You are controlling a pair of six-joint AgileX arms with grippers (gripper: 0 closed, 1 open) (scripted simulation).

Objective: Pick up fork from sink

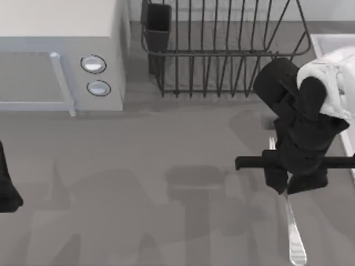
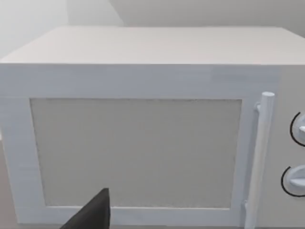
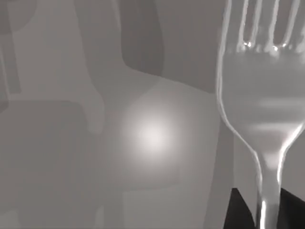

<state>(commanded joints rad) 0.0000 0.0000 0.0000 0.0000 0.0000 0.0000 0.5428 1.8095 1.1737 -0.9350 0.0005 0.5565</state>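
Right gripper [image 1: 285,180] is clamping the slim shiny silver metal fork [image 1: 295,238].
Fork is hanging over the grey worktop; left gripper's [image 1: 8,191] fingers: cannot tell.

Black right arm [image 1: 302,138], white segment

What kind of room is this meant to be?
Most likely a simulated kitchen counter: a white microwave with two knobs, a dark wire dish rack, a sink at the right edge, and a fork.
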